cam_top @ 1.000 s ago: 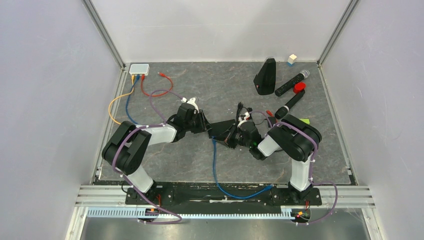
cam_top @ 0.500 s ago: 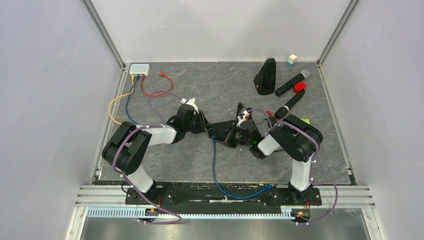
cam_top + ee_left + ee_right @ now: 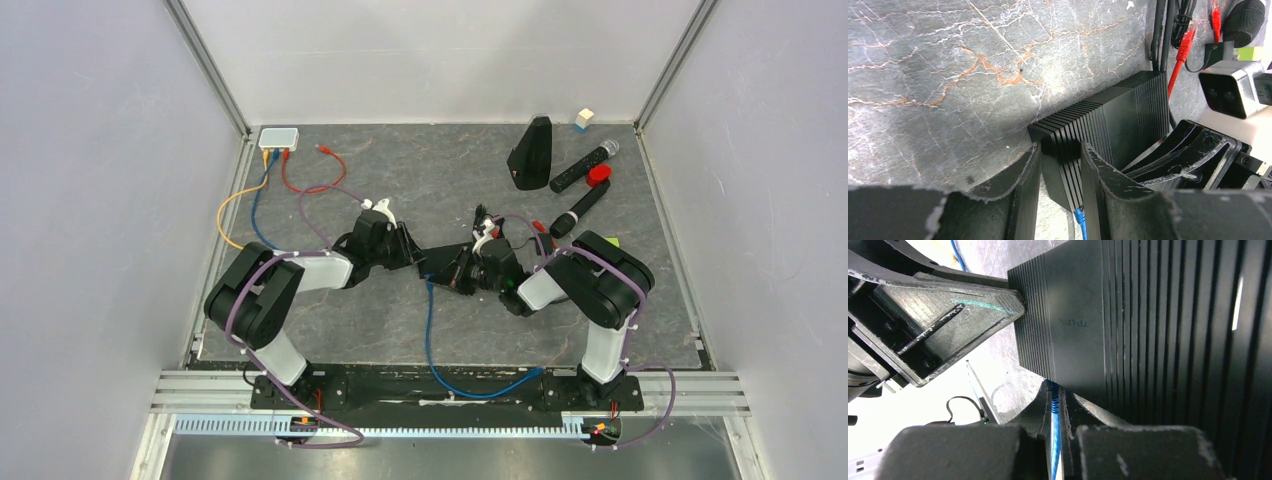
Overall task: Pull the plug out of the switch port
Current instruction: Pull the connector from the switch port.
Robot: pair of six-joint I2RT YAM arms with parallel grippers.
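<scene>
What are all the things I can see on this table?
switch: one, black, middle, between both grippers
blue cable: one, blue, from switch to near edge
white box: one, white, far left corner
thin cables: three, yellow, blue and red, by white box
wedge: one, black, far right
mics: two, black, beside wedge
cap: one, red, between mics
cube: one, white, far right corner
left gripper: one, black, clamped on switch
right gripper: one, black, shut on blue cable at switch
</scene>
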